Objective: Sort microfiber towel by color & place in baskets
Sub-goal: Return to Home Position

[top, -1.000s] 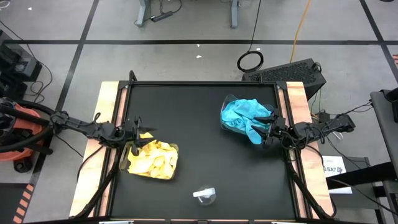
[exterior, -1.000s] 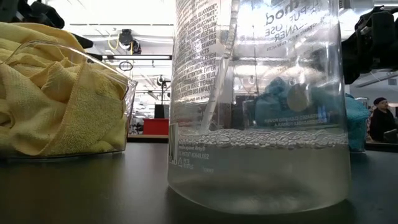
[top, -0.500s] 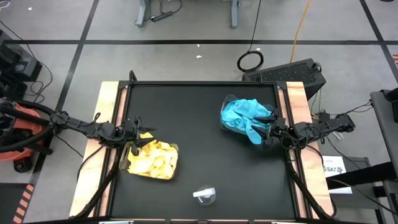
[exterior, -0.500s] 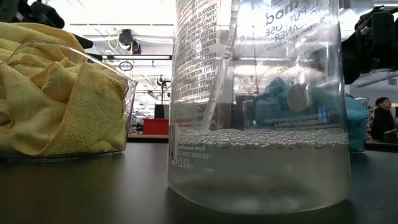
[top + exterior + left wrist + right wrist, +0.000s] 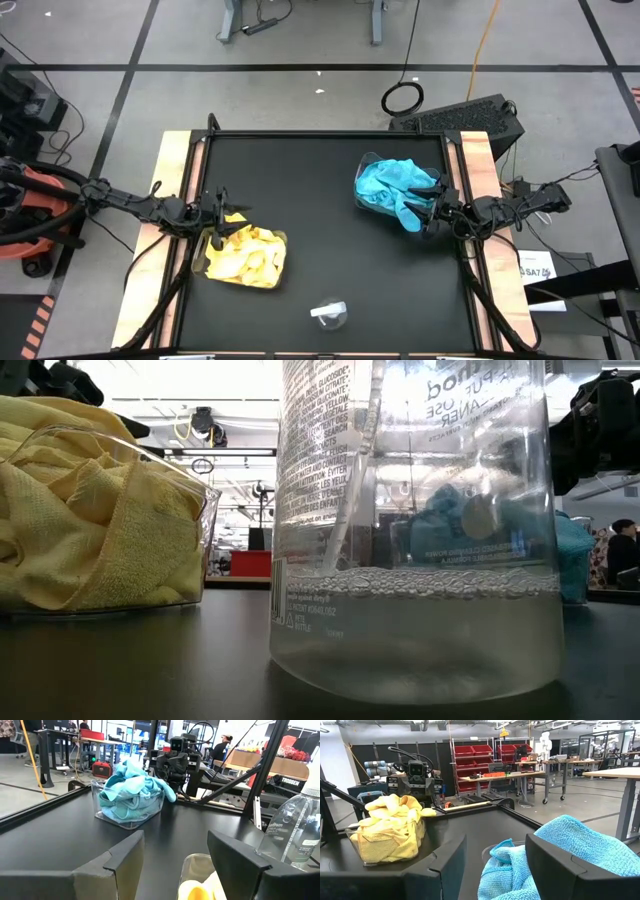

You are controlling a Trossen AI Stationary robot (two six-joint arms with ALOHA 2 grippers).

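Yellow microfiber towels [image 5: 245, 256] fill a clear basket [image 5: 205, 500] at the table's near left. Teal-blue towels [image 5: 396, 188] are heaped in a second clear basket [image 5: 127, 822] at the right, one hanging over its rim. My left gripper [image 5: 222, 222] is open at the left edge, level, just above the yellow basket's rim. My right gripper [image 5: 428, 213] is open at the right edge, level, just above the blue heap. Nothing is between either pair of fingers.
A clear plastic spray bottle [image 5: 330, 315] with some liquid stands near the table's front edge, filling the low view [image 5: 415, 530]. Wooden rails [image 5: 172, 190] run along the table's left and right sides. The black table top [image 5: 300, 210] lies bare between the two baskets.
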